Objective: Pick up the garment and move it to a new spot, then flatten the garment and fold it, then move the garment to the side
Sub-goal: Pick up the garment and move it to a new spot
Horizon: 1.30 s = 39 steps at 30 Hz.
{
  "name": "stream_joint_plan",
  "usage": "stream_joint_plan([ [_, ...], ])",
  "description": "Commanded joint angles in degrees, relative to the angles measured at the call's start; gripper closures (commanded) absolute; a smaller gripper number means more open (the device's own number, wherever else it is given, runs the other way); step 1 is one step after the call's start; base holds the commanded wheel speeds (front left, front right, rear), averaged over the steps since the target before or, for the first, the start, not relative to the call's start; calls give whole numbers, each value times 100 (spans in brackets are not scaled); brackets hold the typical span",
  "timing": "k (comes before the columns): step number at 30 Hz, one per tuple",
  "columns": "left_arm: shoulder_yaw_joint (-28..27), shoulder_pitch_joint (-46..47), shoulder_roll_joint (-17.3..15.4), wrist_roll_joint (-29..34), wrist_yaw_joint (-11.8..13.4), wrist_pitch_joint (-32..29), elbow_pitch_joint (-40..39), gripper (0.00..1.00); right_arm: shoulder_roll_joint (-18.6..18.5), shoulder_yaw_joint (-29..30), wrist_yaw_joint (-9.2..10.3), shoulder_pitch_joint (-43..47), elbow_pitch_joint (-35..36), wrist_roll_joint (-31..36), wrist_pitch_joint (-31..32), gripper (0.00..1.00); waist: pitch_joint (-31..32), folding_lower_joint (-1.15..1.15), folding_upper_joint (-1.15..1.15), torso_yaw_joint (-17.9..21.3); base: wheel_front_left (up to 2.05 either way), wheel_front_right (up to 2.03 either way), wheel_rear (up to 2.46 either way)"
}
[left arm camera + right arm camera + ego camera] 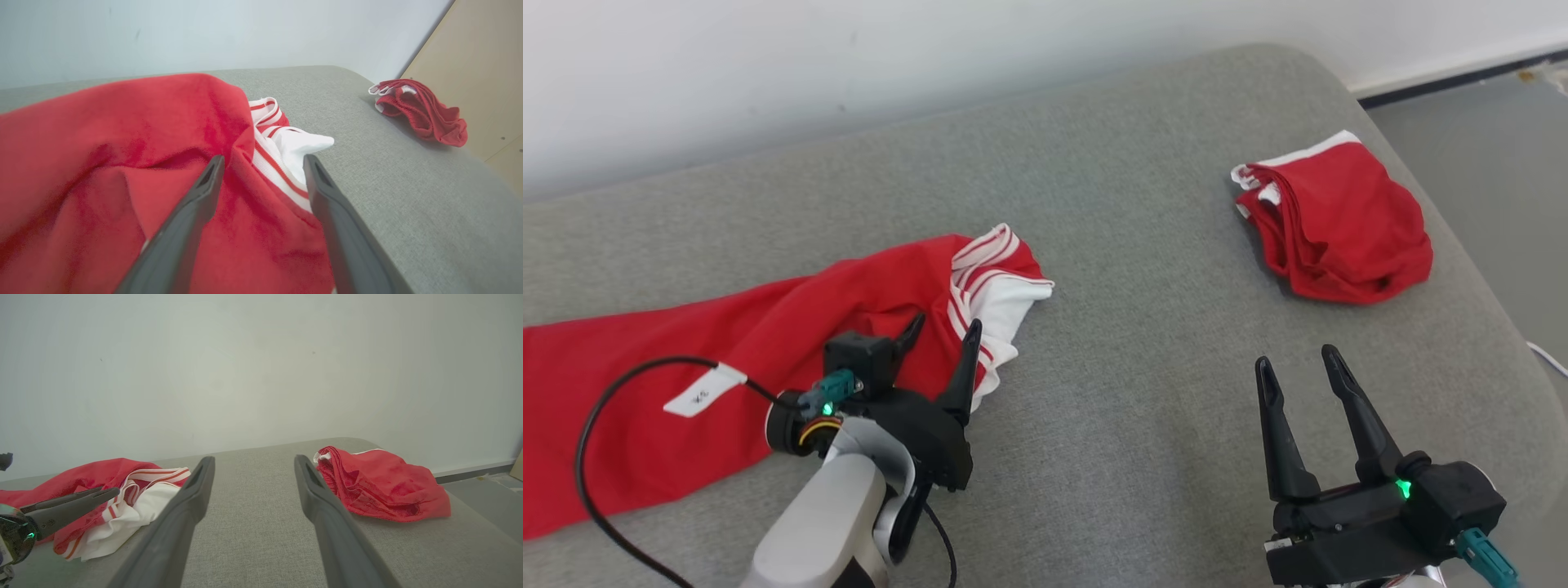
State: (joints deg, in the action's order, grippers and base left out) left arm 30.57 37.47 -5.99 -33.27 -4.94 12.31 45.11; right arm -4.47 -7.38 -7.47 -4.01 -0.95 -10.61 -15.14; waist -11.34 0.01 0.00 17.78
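A red garment (727, 359) with white striped trim lies spread along the left of a grey cushion (1143, 245), rumpled at its right end. My left gripper (943, 327) hovers over that rumpled end, jaws open, with nothing held. In the left wrist view the red cloth and its white striped edge (282, 163) lie between and under the open left gripper (263, 161). My right gripper (1298, 359) stands open over bare cushion at the lower right. The right wrist view has the open right gripper (253, 461) facing the wall, the garment (106, 494) at its left.
A second red garment (1335, 220), folded, with white trim, sits near the cushion's far right corner, and it appears in the wrist views too (425, 112) (380, 486). A white wall runs behind. The cushion drops off to grey floor (1486, 139) on the right. A black cable (605, 408) loops over the garment.
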Motion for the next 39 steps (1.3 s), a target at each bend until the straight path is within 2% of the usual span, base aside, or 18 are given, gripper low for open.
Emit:
stream_joint_plan([
  [1, -28, -166, 12, 82, 36, 121, -23, 0, -37, -14, -3, 78, -17, -29, -9, 0, 282, -1, 0, -250, 0, 0, 0],
  [4, -88, -383, 31, 126, 131, 252, -214, 0, -64, -25, -3, 122, -29, -46, -8, 0, 449, -1, 0, -414, 0, 0, 0],
  [8, -384, -806, -49, 407, 426, 285, -902, 0, -70, -49, -3, 215, -36, -43, -9, 0, 629, -1, 0, -630, 0, 0, 0],
  [9, -384, -806, -49, 407, 426, 285, -902, 0, -70, -49, -3, 215, -36, -43, -9, 0, 629, -1, 0, -630, 0, 0, 0],
  [14, -846, -1621, -144, 904, 725, 287, -2003, 0, -54, -33, -3, 327, -60, -72, -9, 0, 821, -1, 0, -900, 0, 0, 0],
  [22, -1502, -2855, -28, 1643, 1035, 282, -3206, 0, -34, 76, -3, 534, -48, -91, -8, 0, 1077, -1, 0, -1298, 0, 0, 0],
  [29, -1907, -3538, 84, 2238, 1080, 283, -3855, 0, -56, 152, -3, 737, -36, -93, -9, 0, 1284, -1, 0, -1481, 0, 0, 0],
  [34, -1966, -3931, 121, 2635, 914, 283, -4204, 0, -33, 206, -3, 931, -4, -83, -8, 0, 1445, -1, 0, -1546, 0, 0, 0],
  [39, -2024, -4260, 180, 2818, 850, 283, -4423, 0, -23, 186, -3, 1163, -2, -78, -9, 0, 1625, -1, 0, -1579, 0, 0, 0],
])
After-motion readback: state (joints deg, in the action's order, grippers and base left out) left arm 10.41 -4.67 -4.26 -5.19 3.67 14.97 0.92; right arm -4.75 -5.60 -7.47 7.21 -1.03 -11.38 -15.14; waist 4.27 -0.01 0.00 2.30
